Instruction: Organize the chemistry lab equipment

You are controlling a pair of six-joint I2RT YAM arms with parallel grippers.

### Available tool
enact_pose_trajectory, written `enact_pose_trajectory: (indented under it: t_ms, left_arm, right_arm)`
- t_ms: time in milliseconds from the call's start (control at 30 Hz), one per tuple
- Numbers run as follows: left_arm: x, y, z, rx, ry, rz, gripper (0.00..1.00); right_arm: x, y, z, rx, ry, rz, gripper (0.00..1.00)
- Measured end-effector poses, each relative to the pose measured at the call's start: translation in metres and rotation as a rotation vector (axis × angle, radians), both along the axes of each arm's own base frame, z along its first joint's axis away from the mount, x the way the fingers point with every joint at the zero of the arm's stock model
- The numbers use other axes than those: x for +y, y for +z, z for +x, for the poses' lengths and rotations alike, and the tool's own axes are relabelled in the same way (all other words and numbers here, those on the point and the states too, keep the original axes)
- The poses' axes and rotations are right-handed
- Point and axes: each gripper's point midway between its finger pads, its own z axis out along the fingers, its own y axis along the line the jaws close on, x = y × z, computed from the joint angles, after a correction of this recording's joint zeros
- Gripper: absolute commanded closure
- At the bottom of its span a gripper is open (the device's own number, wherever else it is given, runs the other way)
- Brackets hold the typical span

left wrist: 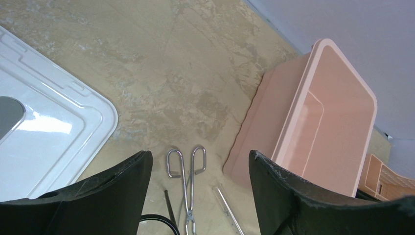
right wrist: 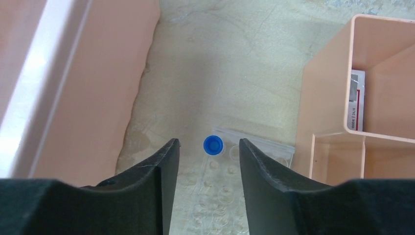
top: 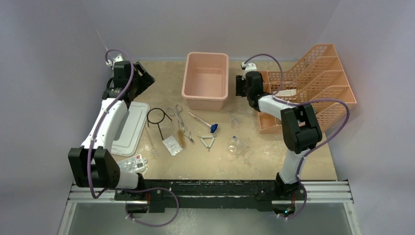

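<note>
The lab equipment lies loose mid-table: a black wire ring [top: 156, 116], metal tongs [top: 182, 122], a blue-tipped rod [top: 205, 122], a wire triangle [top: 206, 142], clear glassware [top: 236, 145] and white packets [top: 172, 145]. My left gripper [top: 144, 78] hangs open at the back left; its wrist view shows the tongs' handles [left wrist: 186, 164], the ring [left wrist: 159, 219] and the rod [left wrist: 227, 208] on the table below its open fingers. My right gripper [top: 238, 87] is open between tub and racks. Below its fingers sit a blue cap [right wrist: 213, 145] and a clear plastic rack with round holes; nothing is gripped.
A pink tub [top: 205, 81] stands at the back centre, its wall [right wrist: 88, 98] close on the right gripper's left. Orange mesh racks [top: 308, 83] fill the back right, one compartment holding a packet [right wrist: 355, 103]. A white lid [top: 128, 128] lies under the left arm.
</note>
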Motion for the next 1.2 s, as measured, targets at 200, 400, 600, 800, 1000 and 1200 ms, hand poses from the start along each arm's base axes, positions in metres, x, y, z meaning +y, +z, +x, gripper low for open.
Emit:
enact_pose_trajectory:
  t_ms: [200,400,600,800,1000,1200]
  left_arm:
    - [0.000,0.000,0.000,0.000,-0.007,0.005,0.29]
    - [-0.001,0.006,0.000,-0.007,-0.030,0.023,0.29]
    - [-0.014,0.023,-0.002,-0.045,-0.120,0.017,0.29]
    - [-0.054,0.049,-0.014,-0.121,-0.292,0.018,0.30]
    - [-0.111,0.073,-0.031,-0.212,-0.503,-0.016,0.31]
    - [-0.136,0.080,-0.042,-0.258,-0.600,-0.054,0.31]
  right_arm:
    - [-0.002,0.016,-0.009,0.022,-0.015,0.022,0.43]
    - [-0.006,0.065,-0.024,0.004,-0.029,0.052,0.41]
    - [-0.016,0.102,-0.057,0.028,-0.043,0.068,0.43]
    - [-0.032,0.098,-0.118,0.148,-0.063,0.069,0.42]
    - [-0.031,0.062,-0.180,0.335,-0.009,0.099,0.43]
    - [-0.019,0.014,-0.226,0.537,0.020,0.143,0.56]
